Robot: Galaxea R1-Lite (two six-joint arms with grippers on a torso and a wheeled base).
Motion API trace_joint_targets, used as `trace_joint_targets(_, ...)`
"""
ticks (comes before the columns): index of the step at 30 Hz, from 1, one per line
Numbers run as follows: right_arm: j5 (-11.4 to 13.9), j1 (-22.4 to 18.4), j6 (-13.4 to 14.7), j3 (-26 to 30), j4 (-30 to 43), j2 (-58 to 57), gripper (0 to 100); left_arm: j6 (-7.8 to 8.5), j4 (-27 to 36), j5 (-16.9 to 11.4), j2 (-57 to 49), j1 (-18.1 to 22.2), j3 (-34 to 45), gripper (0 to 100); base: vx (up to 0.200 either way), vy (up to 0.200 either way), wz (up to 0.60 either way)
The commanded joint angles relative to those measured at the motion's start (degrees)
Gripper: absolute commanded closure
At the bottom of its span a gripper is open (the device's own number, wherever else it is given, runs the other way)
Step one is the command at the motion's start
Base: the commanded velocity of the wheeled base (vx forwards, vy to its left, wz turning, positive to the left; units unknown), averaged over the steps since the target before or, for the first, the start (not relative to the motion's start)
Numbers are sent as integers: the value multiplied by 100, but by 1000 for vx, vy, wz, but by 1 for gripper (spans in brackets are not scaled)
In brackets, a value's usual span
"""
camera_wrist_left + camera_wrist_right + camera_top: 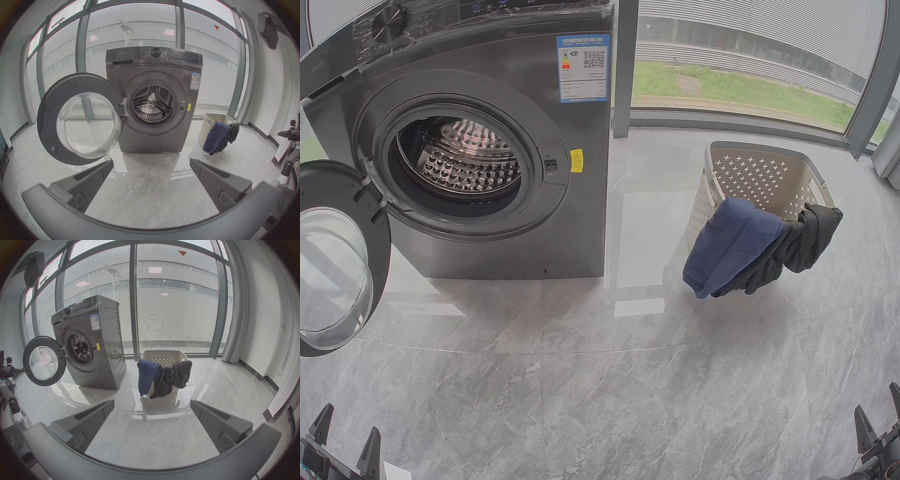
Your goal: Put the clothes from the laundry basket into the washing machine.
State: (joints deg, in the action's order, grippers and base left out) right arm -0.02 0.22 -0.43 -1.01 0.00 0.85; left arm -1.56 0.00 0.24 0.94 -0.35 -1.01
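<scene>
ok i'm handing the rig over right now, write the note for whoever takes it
Left gripper: open, empty, held low, facing the washing machine.
Right gripper: open, empty, held low, facing the laundry basket.
Things: the basket stands on the floor to the machine's right. A blue garment and a black garment hang over its near rim. The machine's door is swung wide open, and the visible part of the drum holds no clothes.
Done: door open, nothing loaded yet.
Left: pick up both garments and put them in the drum.
</scene>
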Motion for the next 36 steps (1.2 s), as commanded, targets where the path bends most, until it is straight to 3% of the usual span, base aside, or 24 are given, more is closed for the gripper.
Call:
trace_joint_targets(1,-6,4,-10,92,0,-77,0,-2,0,2,-68,0,92,0,0,-200,0)
trace_joint_targets(22,2,4,-1,92,0,-77,0,-11,0,2,-68,9,92,0,0,-200,0)
trace_joint_targets(31,2,4,-10,92,0,-77,0,-11,0,2,-68,0,92,0,0,0,0)
trace_joint_targets(36,2,4,-1,92,0,-77,0,-2,0,2,-68,0,92,0,0,-200,0)
